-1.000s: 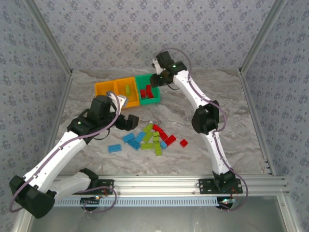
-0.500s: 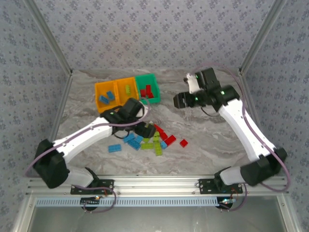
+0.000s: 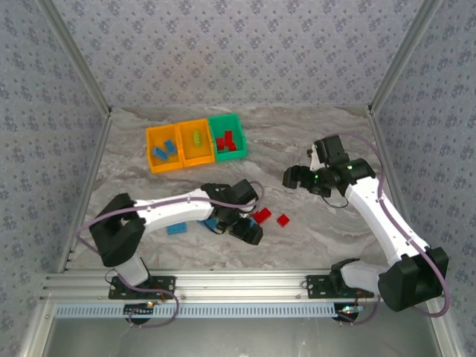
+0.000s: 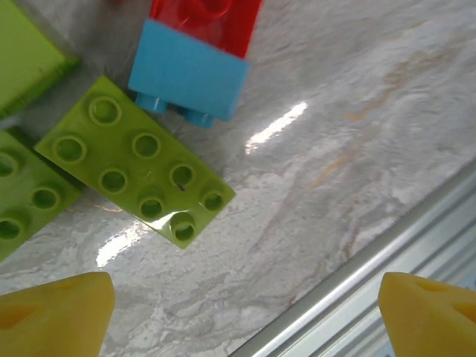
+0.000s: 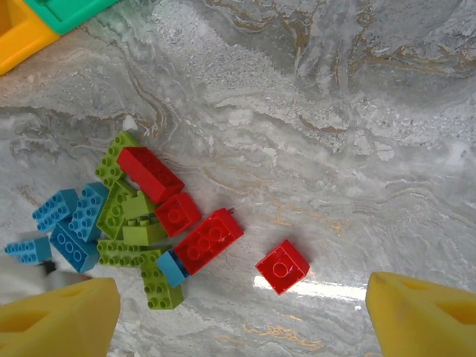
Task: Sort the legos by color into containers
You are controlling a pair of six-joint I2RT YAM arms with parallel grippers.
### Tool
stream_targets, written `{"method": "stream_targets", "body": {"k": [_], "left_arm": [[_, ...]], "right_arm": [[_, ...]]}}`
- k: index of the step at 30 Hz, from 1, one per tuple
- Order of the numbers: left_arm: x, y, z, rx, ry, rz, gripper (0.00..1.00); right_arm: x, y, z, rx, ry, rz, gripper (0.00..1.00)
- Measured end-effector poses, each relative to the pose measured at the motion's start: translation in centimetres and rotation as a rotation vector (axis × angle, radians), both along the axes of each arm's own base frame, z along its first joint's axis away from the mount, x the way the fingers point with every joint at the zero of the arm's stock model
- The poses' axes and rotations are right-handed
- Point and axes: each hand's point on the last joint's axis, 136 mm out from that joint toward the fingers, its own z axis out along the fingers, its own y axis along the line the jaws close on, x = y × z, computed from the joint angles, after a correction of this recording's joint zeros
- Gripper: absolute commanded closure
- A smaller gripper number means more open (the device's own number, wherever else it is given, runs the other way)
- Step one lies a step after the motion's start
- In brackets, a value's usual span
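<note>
While hovering spread wide, empty: left end effector [image 4: 245, 320], right end effector [image 5: 242, 312] | done: few legos [image 3: 227, 141] in containers [image 3: 195, 158] | remaining: mixed pile [image 5: 149, 223] beneath left end effector, ahead-left of right

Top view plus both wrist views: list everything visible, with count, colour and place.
bins: three joined, two orange and one green, far left of the table
binned bricks: blue in the left orange bin, green in the middle one, red in the green one; too small to count
loose red bricks: four, right side of the pile, one lying apart
loose blue bricks: about five, mostly left side of the pile
loose green bricks: several, overlapping, middle of the pile
table: one, grey marbled
left gripper: open, empty, low over the pile
right gripper: open, empty, above the table right of the pile
</note>
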Motion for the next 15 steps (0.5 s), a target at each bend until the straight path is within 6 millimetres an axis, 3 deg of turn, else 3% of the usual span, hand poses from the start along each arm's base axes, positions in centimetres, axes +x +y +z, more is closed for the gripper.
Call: {"method": "stream_targets", "body": {"k": [6,11,15], "left_arm": [[0.7,0.0,-3.2,0.112,0.029,0.081,0.09],[1.5,0.2,-4.0,0.198,0.021,0.149,0.23],[1.8,0.6,-4.2,0.240,-0.011,0.175,0.43]], "right_arm": [[-0.2,0.1,0.4,0.012,-0.010,0.005,0.10],[-0.5,0.1,0.5,0.014,-0.003,0.006,0.09],[-0.9,-0.1,0.6,0.013,0.004,0.004,0.08]]}}
